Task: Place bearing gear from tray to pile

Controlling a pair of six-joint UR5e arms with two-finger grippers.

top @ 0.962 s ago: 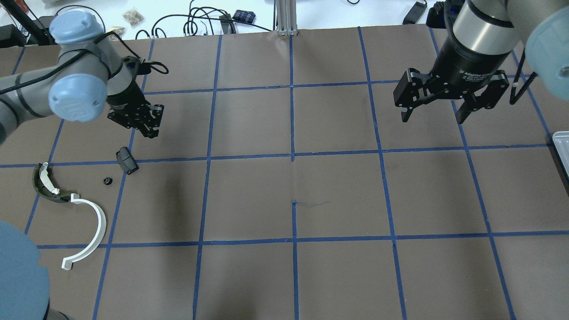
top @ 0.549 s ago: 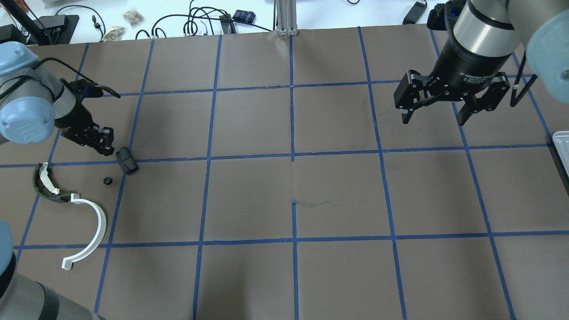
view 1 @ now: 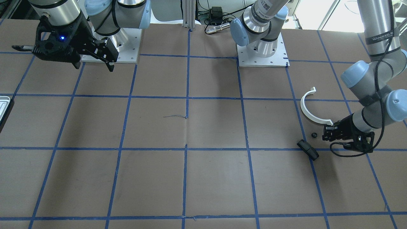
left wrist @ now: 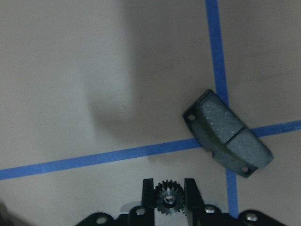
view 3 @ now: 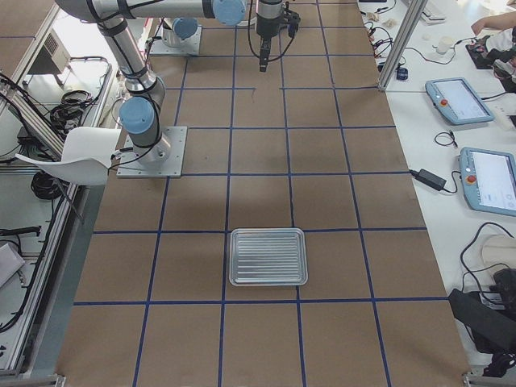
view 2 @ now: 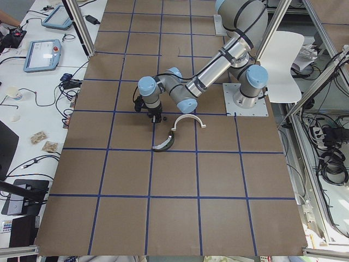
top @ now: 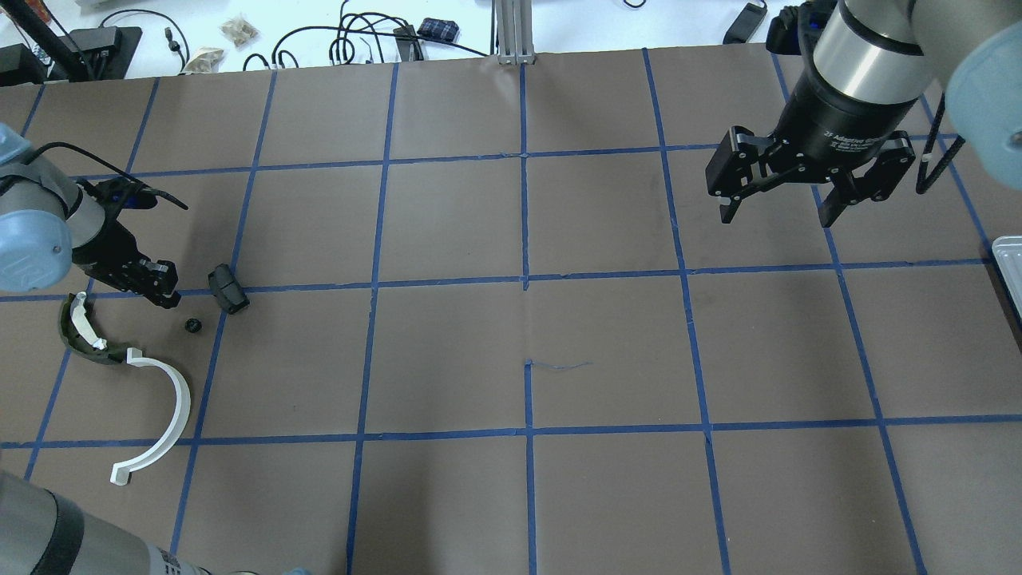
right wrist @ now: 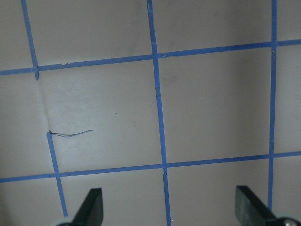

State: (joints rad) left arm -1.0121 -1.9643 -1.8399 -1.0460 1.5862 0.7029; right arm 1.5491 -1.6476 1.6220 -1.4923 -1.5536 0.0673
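The bearing gear [top: 192, 325] lies on the counter [top: 607, 495] in the pile [top: 187, 403]. In the left wrist view it is framed between the 2 fingertips of the left claw [left wrist: 169, 184], which stand barely wider than it. Whether they pinch it I cannot tell. Being round, it has no long axis. The black block [left wrist: 228, 134] sits near, so straight up looks freest. The right claw [top: 778, 217] hangs wide open, empty, well apart.

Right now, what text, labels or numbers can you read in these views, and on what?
"2F Adaptive Gr...": white print on the black body above the right hand, overhead view. The end of the line and the smaller lines under it are too blurred to read.
"WANJEED", as far as it can be made out: on the grey link of the left arm, front-facing view.
Nothing else is readable.
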